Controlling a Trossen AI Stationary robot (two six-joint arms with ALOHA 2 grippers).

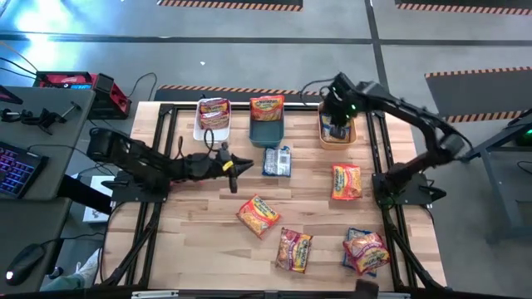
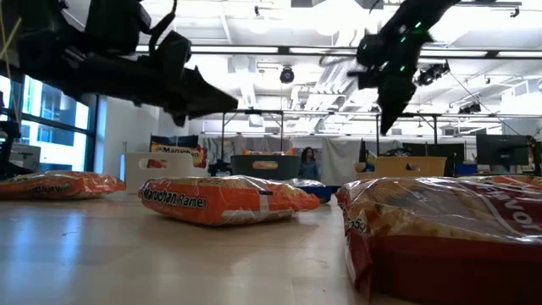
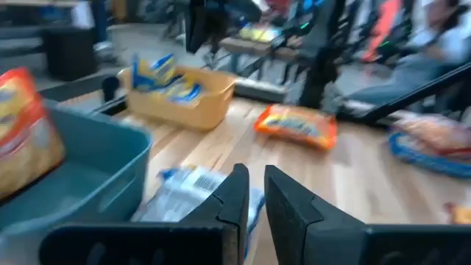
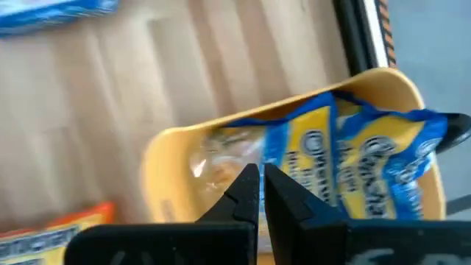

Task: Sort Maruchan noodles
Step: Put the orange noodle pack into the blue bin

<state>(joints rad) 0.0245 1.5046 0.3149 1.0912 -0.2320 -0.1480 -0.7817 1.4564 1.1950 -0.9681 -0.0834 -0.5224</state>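
Crinkly blue-and-silver plastic noodle packet (image 1: 278, 161) near the tabletop's far edge looks light and slippery, so pinch an end seam. Left gripper (image 1: 241, 166) hovers beside it, nearly closed and empty; right gripper (image 1: 339, 121), closed and empty, hangs over the orange plastic bin (image 1: 323, 137).

At upper centre of the high view, a pink-red packet (image 1: 214, 113) lies in a white bin (image 1: 199, 131), an orange packet (image 1: 267, 106) in a teal bin (image 1: 267, 133), and blue-and-yellow packets (image 4: 353, 169) in a yellow-orange bin (image 4: 173, 158).

Directly below right gripper (image 1: 338, 124): bin (image 1: 322, 139) with packet (image 4: 368, 169). Just beyond left gripper (image 1: 246, 165): another packet (image 1: 277, 161).
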